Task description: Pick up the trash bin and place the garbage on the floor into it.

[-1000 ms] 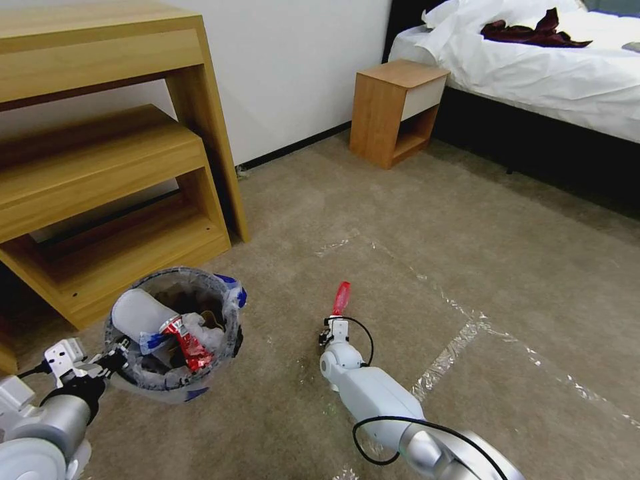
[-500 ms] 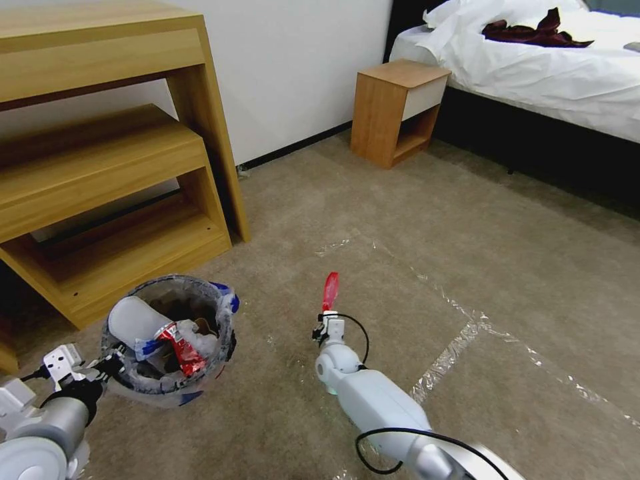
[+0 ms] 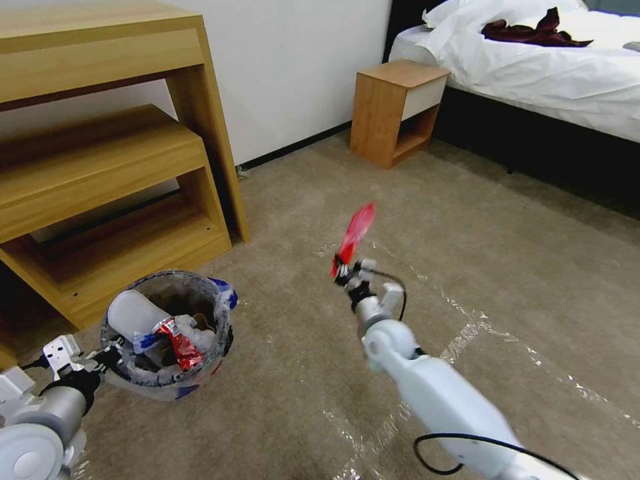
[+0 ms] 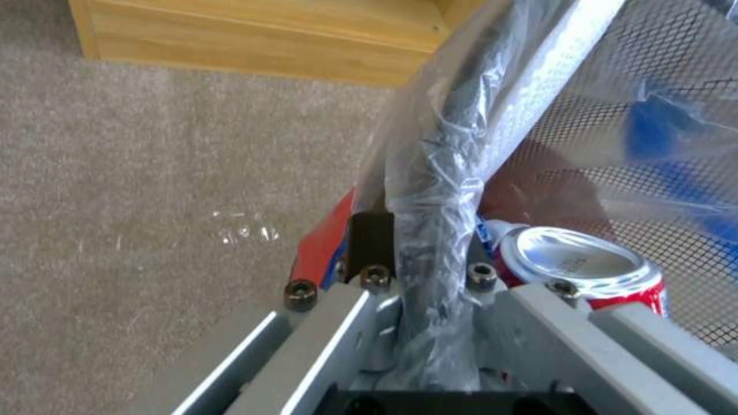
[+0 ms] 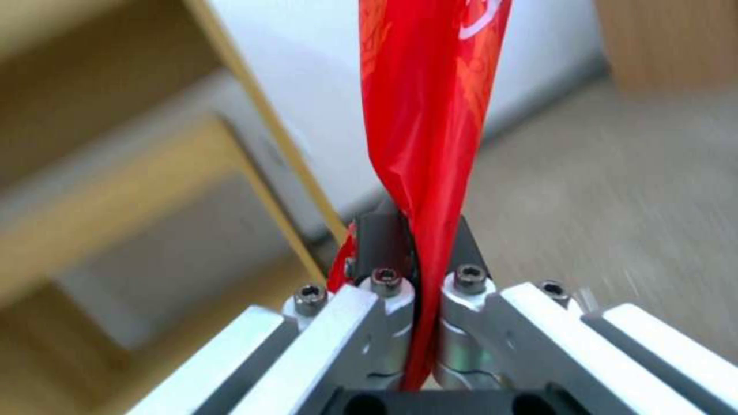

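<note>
From the head view you see the right gripper [image 3: 343, 270] raised over the carpet [image 3: 520, 253], pinched on a red wrapper [image 3: 353, 235] that sticks up from it. At lower left the left gripper [image 3: 110, 353] grips the rim of the bin [image 3: 167, 327], which already holds litter.

On your left wrist view, the fingers [image 4: 373, 239] are clamped on the bagged rim [image 4: 438, 190]; a red can [image 4: 584, 262] lies inside.

On your right wrist view, the pads [image 5: 384, 236] squeeze the wrapper [image 5: 426, 104] tight.
</note>
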